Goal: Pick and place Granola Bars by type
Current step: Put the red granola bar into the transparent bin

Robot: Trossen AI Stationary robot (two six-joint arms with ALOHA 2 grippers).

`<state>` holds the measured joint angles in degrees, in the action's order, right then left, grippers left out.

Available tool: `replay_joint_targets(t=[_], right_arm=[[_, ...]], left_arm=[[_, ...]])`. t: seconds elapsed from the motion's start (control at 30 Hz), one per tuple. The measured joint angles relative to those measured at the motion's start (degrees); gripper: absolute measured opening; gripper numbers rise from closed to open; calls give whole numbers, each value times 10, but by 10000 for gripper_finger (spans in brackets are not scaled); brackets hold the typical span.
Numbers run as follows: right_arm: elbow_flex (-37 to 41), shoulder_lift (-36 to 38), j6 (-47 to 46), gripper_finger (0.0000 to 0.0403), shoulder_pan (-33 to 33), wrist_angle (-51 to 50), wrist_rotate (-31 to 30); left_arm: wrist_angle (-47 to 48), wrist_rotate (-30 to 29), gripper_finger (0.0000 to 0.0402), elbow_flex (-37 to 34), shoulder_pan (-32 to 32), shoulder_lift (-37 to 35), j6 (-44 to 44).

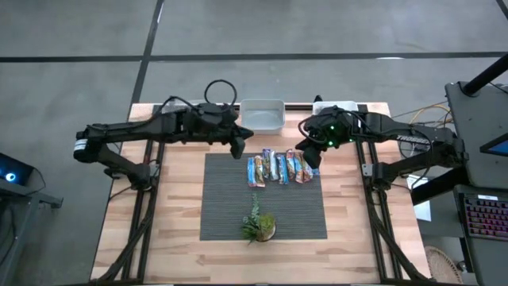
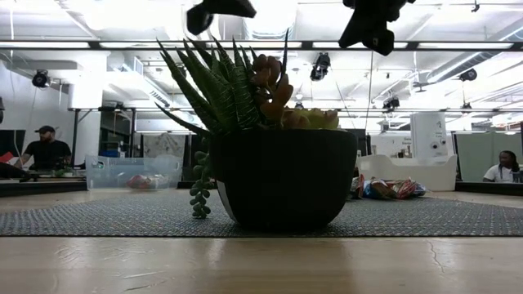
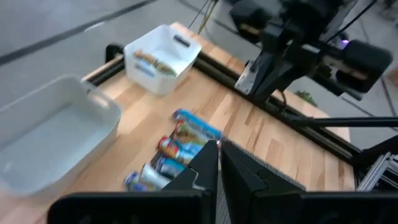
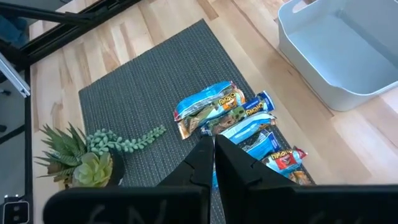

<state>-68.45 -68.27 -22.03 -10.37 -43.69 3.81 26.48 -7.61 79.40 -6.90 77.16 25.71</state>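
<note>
Several granola bars (image 1: 278,167) in blue, orange and red wrappers lie side by side on the far part of the grey mat (image 1: 230,206). They also show in the left wrist view (image 3: 177,152) and the right wrist view (image 4: 239,121). My left gripper (image 1: 236,148) hangs above the mat's far left corner, to the left of the bars. Its fingers are shut and empty (image 3: 217,165). My right gripper (image 1: 311,156) hangs over the right end of the row of bars, also shut and empty (image 4: 213,149). In the low view both grippers (image 2: 221,10) (image 2: 372,24) are high above the table.
An empty grey bin (image 1: 262,114) stands at the table's far edge. A white bin (image 3: 163,55) holding a few bars stands to its right, under my right arm. A small potted plant (image 1: 259,226) sits on the mat's near part. People sit in the room beyond.
</note>
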Motion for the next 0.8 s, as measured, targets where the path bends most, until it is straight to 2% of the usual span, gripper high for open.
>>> replay_joint_targets(t=[0.1, 0.23, 0.33, 0.5, 0.63, 0.8], right_arm=[[0, 1, 0, 9, 0, -12, 0], [0, 5, 0, 9, 0, -37, 0], [0, 11, 6, 9, 0, -42, -2], [0, 29, 24, 9, 0, -41, -12], [0, 46, 25, 9, 0, -41, -17], [1, 61, 25, 9, 0, -41, -26]], left_arm=[[-33, 23, 28, 0, 0, 11, -17], [-40, 59, 84, 0, 0, 15, -15], [-32, 59, 131, 0, 0, 16, -13], [-20, 22, 193, 1, 0, 16, 15], [8, -9, 205, 5, -3, 16, 83], [33, -14, 204, 17, -5, 19, 130]])
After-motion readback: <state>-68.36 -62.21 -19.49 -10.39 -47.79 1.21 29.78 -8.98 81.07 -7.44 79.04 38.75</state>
